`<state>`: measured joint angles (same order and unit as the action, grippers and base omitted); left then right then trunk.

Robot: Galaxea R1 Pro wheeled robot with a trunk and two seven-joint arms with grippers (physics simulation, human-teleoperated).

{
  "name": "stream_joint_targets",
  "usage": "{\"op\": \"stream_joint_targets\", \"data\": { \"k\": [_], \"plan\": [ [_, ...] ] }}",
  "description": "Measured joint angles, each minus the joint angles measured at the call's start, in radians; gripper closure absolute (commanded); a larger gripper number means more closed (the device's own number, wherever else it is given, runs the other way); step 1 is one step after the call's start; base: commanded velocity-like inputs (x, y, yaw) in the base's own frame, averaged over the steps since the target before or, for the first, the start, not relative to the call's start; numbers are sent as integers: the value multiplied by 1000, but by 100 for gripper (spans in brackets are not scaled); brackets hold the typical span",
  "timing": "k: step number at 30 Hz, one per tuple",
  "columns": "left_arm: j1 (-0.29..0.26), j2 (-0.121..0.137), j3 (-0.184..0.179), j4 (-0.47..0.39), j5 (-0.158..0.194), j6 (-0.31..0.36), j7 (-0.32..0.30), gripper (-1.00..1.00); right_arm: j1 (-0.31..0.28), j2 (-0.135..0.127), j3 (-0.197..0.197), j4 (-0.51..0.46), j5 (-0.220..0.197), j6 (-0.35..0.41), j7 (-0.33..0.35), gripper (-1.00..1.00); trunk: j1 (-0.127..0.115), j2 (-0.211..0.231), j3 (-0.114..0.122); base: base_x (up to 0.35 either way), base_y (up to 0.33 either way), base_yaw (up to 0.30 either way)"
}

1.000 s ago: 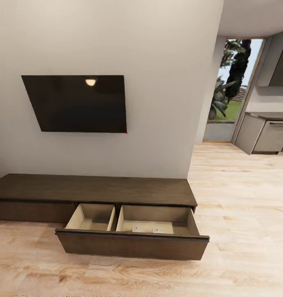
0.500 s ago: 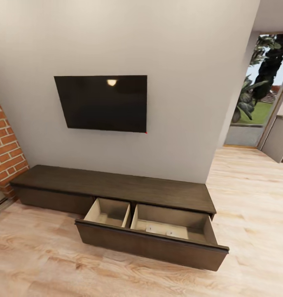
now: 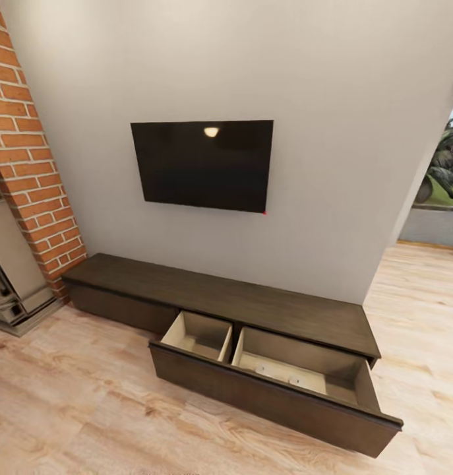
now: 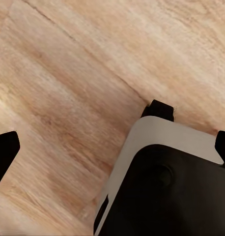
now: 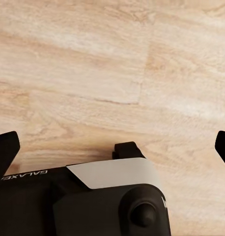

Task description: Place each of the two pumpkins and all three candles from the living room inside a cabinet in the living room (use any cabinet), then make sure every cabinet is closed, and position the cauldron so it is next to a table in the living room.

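Cut-off edges and unclear drawer contents around the cabinet

In the open right compartment of the cabinet (image 3: 252,310), two small pale shapes (image 3: 279,376) on the drawer floor are too small to identify, and the drawer front hides that floor's near strip. Left of the cabinet, the brick column (image 3: 35,165) and grey hearth unit (image 3: 8,277) run off the frame. To its right, the doorway plant (image 3: 444,171) is cropped. Each wrist view catches the dark fingertips (image 4: 3,150) (image 5: 5,147) at its borders and part of a black-and-grey body at the bottom.
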<state>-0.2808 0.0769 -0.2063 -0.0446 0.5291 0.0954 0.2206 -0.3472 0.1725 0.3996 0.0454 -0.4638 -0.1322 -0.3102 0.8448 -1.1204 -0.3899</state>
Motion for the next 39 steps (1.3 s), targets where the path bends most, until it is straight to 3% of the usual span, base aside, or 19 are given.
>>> {"op": "stream_joint_targets", "data": {
  "k": [29, 39],
  "plan": [
    [0, 0, 0, 0, 0, 0, 0, -100, 2, 0, 0, 0, 1, -2, 1, -100, 0, 0, -3, 0, 0, 289],
    [0, 0, 0, 0, 0, 0, 0, -100, 2, 1, 1, 0, 1, -36, 2, -100, 0, 0, -9, 0, 0, 275]
  ]
}}
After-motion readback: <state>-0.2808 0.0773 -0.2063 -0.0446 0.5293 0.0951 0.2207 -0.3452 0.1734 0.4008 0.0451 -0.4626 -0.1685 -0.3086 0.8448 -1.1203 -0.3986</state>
